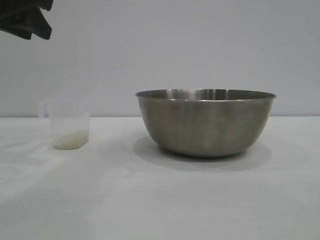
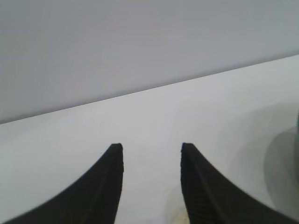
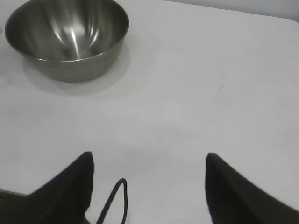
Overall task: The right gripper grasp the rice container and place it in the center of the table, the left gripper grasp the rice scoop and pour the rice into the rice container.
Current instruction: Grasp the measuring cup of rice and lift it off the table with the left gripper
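Both claws open – rice scoop left of rice container

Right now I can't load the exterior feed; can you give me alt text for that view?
A large steel rice container stands upright on the white table, right of centre. Apart from it to the left stands the small translucent rice scoop, with a thin layer of rice in its bottom. A dark part of the left arm shows at top left.

A wide steel rice container sits upright, right of frame centre, on the white counter. The translucent rice scoop stands upright at left. Pale rice lies in its bottom.
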### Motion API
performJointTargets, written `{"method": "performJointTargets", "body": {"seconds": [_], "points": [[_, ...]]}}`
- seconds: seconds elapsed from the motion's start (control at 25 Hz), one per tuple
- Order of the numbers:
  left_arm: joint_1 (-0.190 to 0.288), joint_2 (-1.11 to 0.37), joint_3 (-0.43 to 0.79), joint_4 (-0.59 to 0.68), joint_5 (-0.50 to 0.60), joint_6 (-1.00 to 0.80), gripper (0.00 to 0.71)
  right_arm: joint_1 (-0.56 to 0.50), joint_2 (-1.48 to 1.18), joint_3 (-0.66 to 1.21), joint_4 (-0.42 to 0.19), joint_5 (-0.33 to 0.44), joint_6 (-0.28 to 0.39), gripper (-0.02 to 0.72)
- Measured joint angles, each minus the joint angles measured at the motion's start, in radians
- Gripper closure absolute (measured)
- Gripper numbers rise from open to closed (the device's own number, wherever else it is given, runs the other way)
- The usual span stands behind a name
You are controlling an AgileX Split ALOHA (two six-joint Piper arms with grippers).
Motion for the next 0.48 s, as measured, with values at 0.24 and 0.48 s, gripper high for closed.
{"method": "performJointTargets", "body": {"seconds": [0.24, 0.48], "points": [[0.033, 0.131, 0.115, -0.019, -0.308, 0.006, 0.238, 0.000, 0.000, 0.000, 0.000, 0.000, 0.000, 0.267], [0.033, 0.280, 0.149, -0.019, -0.367, 0.050, 0.238, 0.000, 0.000, 0.000, 0.000, 0.000, 0.000, 0.267]]}}
